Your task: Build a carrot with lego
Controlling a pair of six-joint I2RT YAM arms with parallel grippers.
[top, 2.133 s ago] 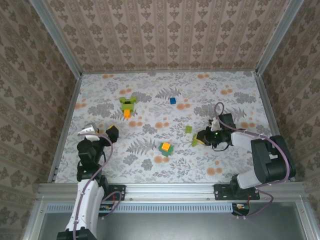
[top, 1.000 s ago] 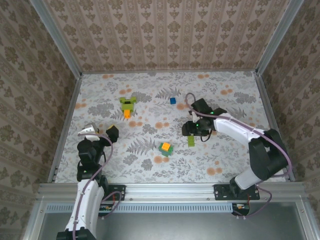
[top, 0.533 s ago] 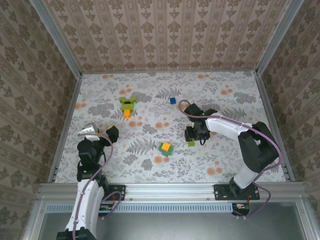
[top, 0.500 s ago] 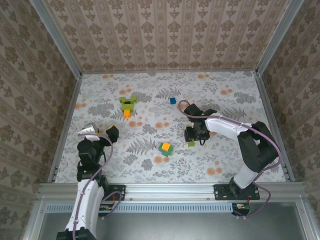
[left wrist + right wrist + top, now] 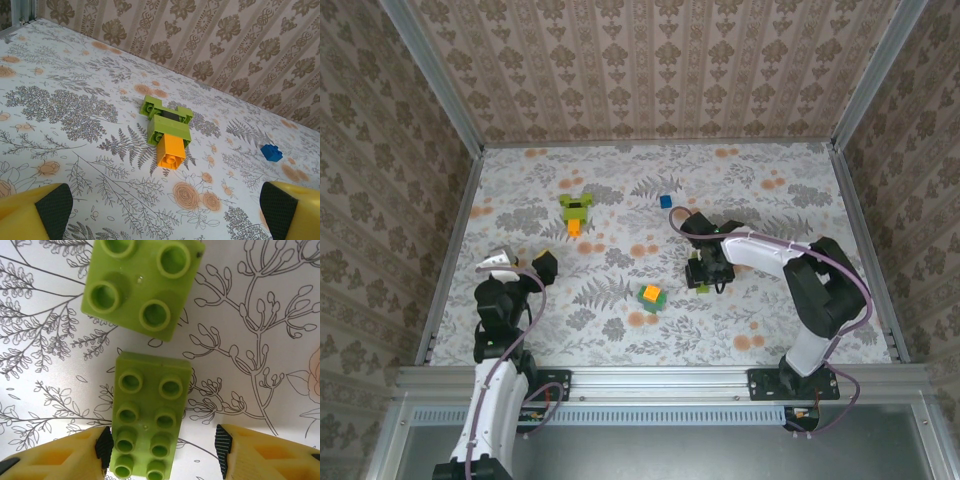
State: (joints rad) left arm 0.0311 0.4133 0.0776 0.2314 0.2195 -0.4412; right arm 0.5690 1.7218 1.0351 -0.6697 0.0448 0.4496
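**Top external:** fixed high behind arm bases, tilted down and forward. Far view, with whole table [image 5: 620,330] and walls [image 5: 650,70] in frame.

**Left wrist:** low over table, oblique toward far wall. Carrot [image 5: 167,134] at mid distance, blue brick [image 5: 271,152] at right, left gripper [image 5: 165,210] at bottom corners.

**Right wrist:** very near, straight down on long lime-green brick [image 5: 150,440] and square lime-green brick [image 5: 142,285]. Right gripper [image 5: 162,447] at bottom corners.

**Overlap:** top and left wrist share carrot [image 5: 576,212] and blue brick [image 5: 666,201]. Top and right wrist share table patch under right gripper [image 5: 705,272].
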